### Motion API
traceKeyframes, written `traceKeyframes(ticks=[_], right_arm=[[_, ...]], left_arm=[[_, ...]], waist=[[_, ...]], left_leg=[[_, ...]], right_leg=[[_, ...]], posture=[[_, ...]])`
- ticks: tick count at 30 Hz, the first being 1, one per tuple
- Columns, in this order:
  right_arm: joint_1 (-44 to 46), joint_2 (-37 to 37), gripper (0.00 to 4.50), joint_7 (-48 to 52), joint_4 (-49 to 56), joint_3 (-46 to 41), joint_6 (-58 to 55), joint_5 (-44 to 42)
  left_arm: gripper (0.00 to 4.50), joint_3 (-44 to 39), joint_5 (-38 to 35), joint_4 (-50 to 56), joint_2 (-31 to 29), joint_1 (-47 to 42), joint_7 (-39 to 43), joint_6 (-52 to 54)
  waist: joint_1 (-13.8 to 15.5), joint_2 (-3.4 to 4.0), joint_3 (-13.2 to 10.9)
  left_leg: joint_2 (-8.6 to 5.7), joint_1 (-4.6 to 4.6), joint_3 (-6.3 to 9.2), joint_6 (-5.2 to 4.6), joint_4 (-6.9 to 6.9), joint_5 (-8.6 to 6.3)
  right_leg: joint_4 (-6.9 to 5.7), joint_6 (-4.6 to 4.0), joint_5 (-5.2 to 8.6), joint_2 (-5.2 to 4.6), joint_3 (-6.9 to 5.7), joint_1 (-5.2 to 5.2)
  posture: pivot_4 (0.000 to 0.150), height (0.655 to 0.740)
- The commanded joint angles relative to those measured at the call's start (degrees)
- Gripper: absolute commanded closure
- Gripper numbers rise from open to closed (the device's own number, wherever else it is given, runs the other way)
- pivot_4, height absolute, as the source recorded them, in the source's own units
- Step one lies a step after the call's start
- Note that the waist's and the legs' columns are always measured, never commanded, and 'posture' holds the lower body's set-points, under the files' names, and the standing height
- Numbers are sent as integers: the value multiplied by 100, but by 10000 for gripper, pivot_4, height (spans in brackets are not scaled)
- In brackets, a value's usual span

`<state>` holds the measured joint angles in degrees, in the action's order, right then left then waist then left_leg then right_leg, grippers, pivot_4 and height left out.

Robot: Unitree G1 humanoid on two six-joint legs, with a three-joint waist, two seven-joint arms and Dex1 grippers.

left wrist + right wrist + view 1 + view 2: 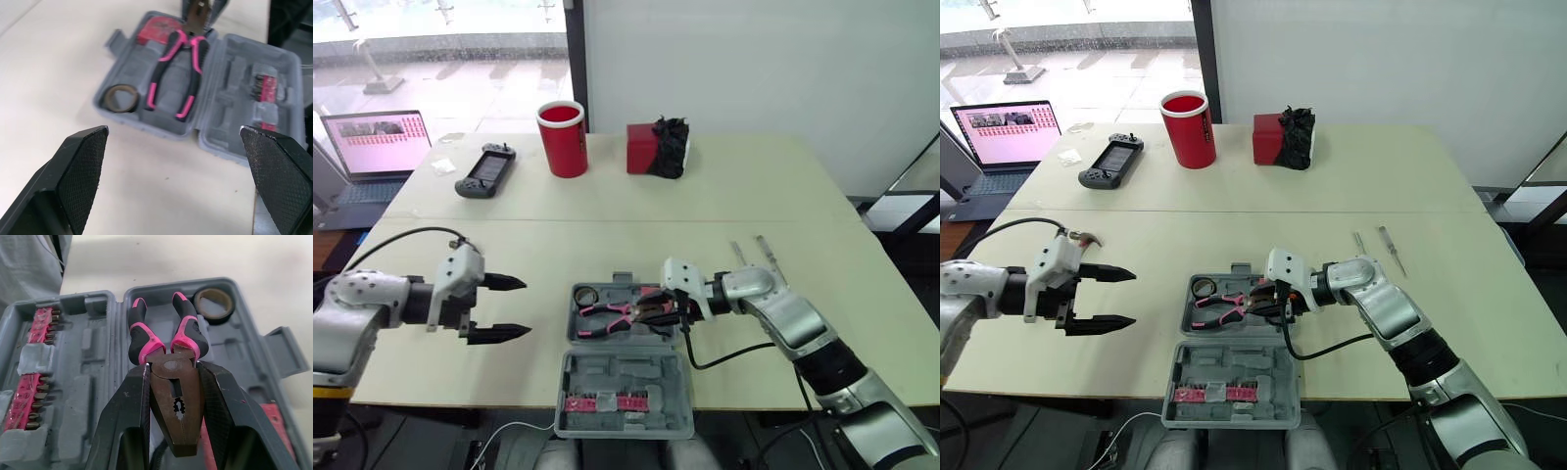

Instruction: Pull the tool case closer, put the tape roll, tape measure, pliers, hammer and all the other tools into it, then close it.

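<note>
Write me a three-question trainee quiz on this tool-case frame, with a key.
1. Multiple choice: what is the right gripper shut on?
A) a hammer
B) the pink-and-black-handled pliers
C) a tape measure
2. True or false: the left gripper is open, holds nothing, and sits apart from the open grey plastic tool case.
3. Count: how many slim silver metal tools lie on the cream table outside the case, near the right arm?

Key: 1 B; 2 true; 3 two.
</note>
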<state>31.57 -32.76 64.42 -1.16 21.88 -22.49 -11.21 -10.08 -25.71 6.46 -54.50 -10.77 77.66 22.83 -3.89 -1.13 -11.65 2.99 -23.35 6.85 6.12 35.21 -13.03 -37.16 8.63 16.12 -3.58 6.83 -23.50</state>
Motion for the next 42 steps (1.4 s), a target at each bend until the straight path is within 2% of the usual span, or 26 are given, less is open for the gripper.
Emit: traceKeyframes(ticks=[1,6,16,20,27,28,32,36,39,42], right_arm=[[-13,112,35419,68,-102,-22,258,64],[-8,382,35419,30,-456,133,458,270],[-175,807,35419,-198,-900,214,847,609],[-193,956,35419,-264,-867,36,700,482],[-159,829,943,-175,-397,-222,514,312],[-179,790,317,-119,-226,-282,378,205],[-279,780,317,-145,325,-438,-98,-133],[-344,991,317,-503,233,-227,-148,110],[-331,1100,8040,-652,10,-101,-248,236],[-306,1183,22130,-762,-103,-35,-278,300]], left_arm=[[0,-292,-207,419,-3,247,-224,100],[0,-281,-244,628,-8,450,-370,71],[0,85,-115,560,92,187,-556,27],[0,229,-150,567,64,162,-466,81],[0,454,-72,422,41,100,-283,-8],[0,474,-60,401,67,78,-290,-38],[0,621,40,365,174,-21,-343,-177],[0,795,158,355,292,-117,-405,-289],[0,880,200,338,377,-244,-545,-193],[0,930,202,327,412,-299,-590,-192]], waist=[[-8,0,0],[-17,0,0],[-43,0,0],[-65,0,0],[-13,1,0],[-7,1,0],[-4,0,0],[-16,0,0],[-11,0,0],[-10,0,0]], left_leg=[[0,0,0,0,-1,0],[1,4,0,0,-6,0],[2,11,0,0,-7,0],[4,15,0,0,-7,0],[3,10,0,0,-5,0],[3,10,0,0,-5,0],[3,8,0,0,-4,0],[3,10,0,0,-5,0],[3,10,0,0,-4,0],[3,9,0,0,-4,0]], right_leg=[[0,4,-2,0,0,0],[-3,14,-8,2,0,-3],[-4,14,-8,4,0,1],[-7,13,-9,6,0,2],[-6,14,-9,5,1,2],[-6,14,-9,5,1,2],[-5,14,-9,4,1,4],[-6,14,-9,5,1,3],[-6,14,-9,5,1,2],[-6,14,-9,5,1,3]], posture=[[1500,7400],[1500,7400],[1500,7400],[1500,7400],[1500,7400],[1500,7400],[1500,7400],[1500,7400],[1500,7400],[1500,7400]])
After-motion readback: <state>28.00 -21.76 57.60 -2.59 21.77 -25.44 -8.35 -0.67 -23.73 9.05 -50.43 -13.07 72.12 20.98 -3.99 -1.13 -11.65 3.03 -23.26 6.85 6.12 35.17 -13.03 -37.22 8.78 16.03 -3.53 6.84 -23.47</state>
